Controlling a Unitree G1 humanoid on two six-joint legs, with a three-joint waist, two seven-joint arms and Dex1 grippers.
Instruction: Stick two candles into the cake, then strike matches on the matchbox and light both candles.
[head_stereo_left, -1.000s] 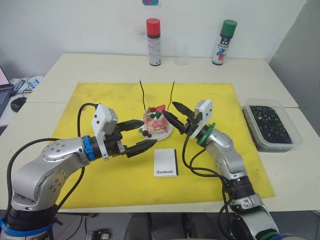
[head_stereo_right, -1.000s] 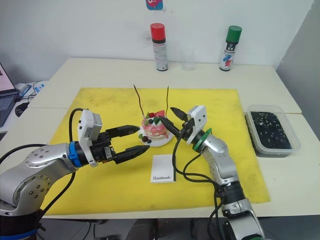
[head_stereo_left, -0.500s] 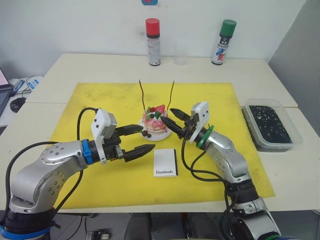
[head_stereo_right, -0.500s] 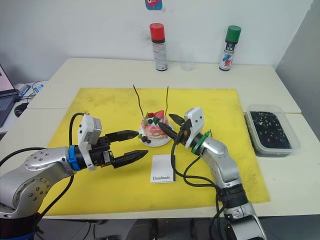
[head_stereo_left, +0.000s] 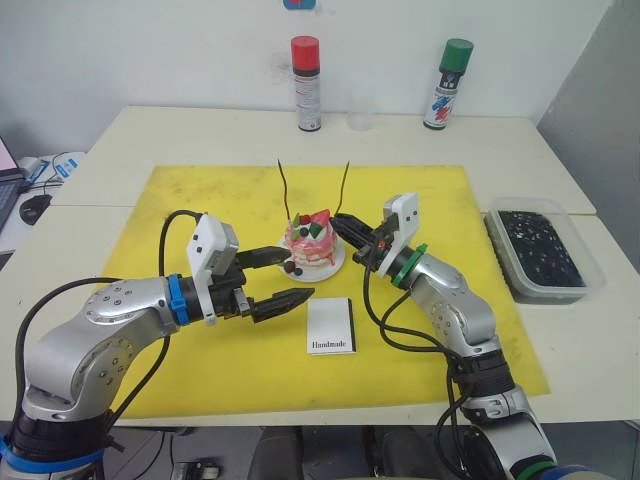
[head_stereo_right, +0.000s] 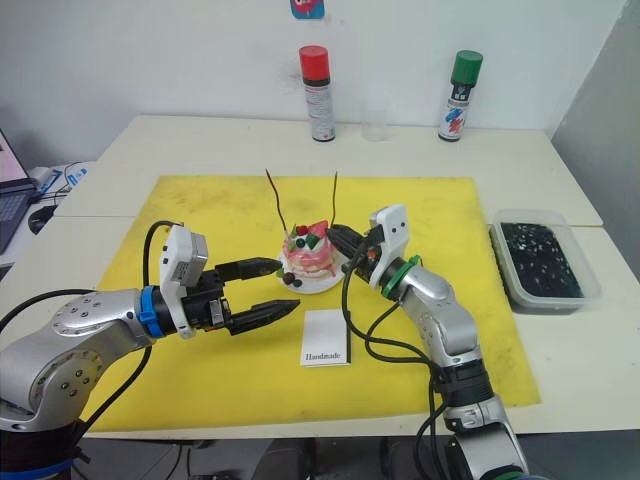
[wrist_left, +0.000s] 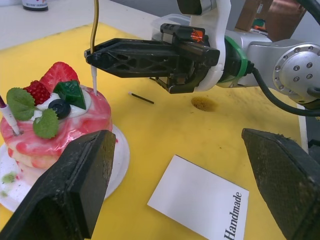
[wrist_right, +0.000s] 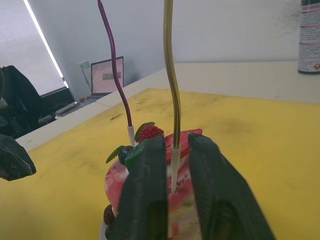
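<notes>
Bracketing the base of one candle (wrist_right: 172, 90), the right gripper (wrist_right: 172, 172) sits at the cake (head_stereo_left: 313, 243) with its fingers narrowed on either side of the pale foot; whether the pads actually touch cannot be told. That candle rises near-vertical out of the cake's top, long axis upright with a slight waver. The second candle (wrist_right: 116, 70) stands just beside it, also planted in the cake, on the side nearer the left arm.

Left gripper (head_stereo_left: 279, 279) hangs wide open low over the yellow mat (head_stereo_left: 190, 200), beside the cake's plate (wrist_left: 121, 152), holding nothing.

Matchbox (head_stereo_left: 331, 325) lies flat on the mat just in front of the cake, between the two arms; the left gripper's tips are nearer to it. One match (wrist_left: 140, 97) lies on the mat beyond the cake, under the right arm.

Judgement: both candles look seated, so the right gripper would need to back away level or rise along the stick; a sideways pull would tip it.
</notes>
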